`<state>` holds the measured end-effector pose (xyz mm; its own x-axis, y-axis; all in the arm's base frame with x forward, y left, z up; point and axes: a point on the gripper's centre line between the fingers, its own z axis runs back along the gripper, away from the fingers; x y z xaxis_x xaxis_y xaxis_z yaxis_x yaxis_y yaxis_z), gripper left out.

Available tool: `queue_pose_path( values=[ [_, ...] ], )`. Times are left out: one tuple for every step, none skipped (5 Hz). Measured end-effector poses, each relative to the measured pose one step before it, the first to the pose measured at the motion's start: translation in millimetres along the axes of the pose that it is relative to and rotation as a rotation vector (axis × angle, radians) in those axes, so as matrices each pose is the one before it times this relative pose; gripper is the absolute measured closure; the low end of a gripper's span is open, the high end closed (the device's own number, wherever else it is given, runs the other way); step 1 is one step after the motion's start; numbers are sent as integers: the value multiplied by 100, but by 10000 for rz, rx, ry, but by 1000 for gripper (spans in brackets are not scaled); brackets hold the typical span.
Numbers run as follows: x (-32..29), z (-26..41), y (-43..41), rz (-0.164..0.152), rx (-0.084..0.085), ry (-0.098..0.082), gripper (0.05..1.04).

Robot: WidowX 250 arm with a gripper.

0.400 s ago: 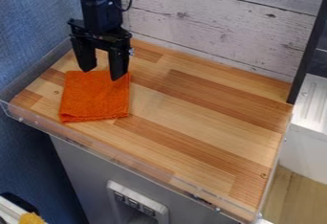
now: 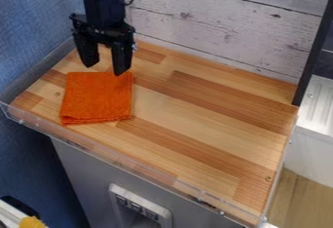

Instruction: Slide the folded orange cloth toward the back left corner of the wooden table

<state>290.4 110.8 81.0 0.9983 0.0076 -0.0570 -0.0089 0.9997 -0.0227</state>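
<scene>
The hand (image 2: 105, 69) was empty, its fingers spread roughly in line with the back edge of the folded orange cloth (image 2: 97, 98). From there the cloth lay toward the counter's (image 2: 201, 124) front, roughly square.

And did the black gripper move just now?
Yes, a tiny bit: the gripper went up in the picture, farther from the clear front rim.

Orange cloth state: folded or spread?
Folded: the orange cloth lies flat as a compact, roughly square pad, with stacked layers visible along its edge nearest the camera.
</scene>
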Motion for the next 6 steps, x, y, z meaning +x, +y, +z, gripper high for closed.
queue_pose_path(
  values=[
    [361,149,445,399,89,-262,147],
    [705,39,354,321,206,-417,433],
    [707,-790,296,292,131,-266,733],
    [229,-1039,110,233,70,-125,940],
    [-163,-709,-86,95,2,32,1020],
    [-243,-1224,-26,55,-70,299,1025]
  ],
)
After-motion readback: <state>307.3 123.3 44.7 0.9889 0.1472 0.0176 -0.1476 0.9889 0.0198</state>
